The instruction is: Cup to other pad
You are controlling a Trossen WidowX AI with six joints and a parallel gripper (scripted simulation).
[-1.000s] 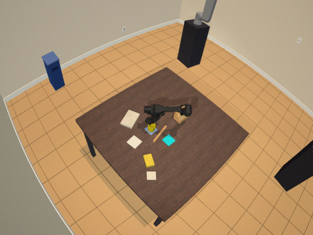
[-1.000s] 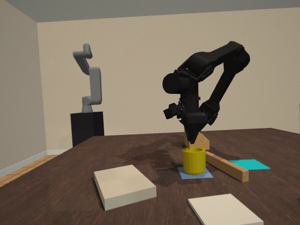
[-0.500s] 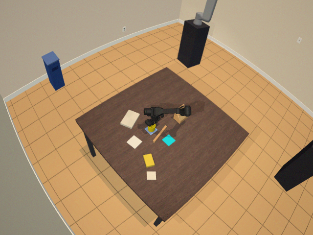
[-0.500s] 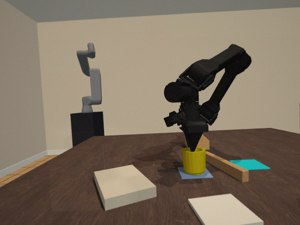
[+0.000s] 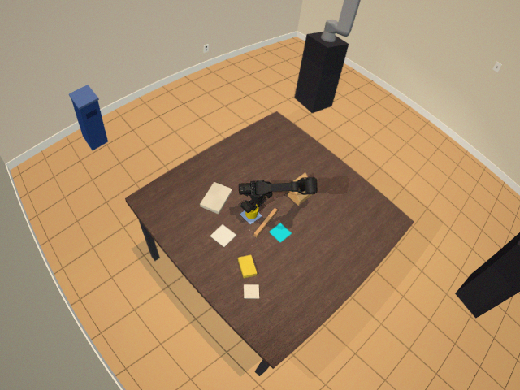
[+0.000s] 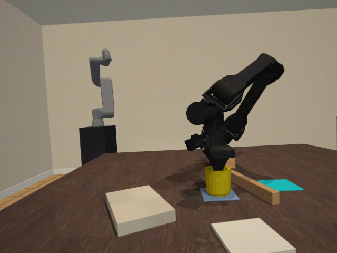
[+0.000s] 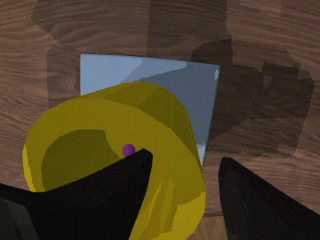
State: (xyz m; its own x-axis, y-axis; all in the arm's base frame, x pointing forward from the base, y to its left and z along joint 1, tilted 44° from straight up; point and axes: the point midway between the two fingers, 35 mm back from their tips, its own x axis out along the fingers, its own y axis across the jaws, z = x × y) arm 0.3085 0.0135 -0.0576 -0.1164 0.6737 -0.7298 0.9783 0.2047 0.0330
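Wrist view: the gripper (image 7: 180, 180), spread, straddles the cup (image 7: 110, 160) wall, one finger inside near a marble (image 7: 128, 150). Rigid, likely light, the cup suits this rim pinch, kept upright.

A yellow cup (image 6: 218, 182) stands upright on a pale blue pad (image 6: 219, 195). The black gripper (image 6: 218, 166) points down into its rim, fingers parted. Just right lies a wooden bar (image 6: 254, 187), then a cyan pad (image 6: 280, 184).
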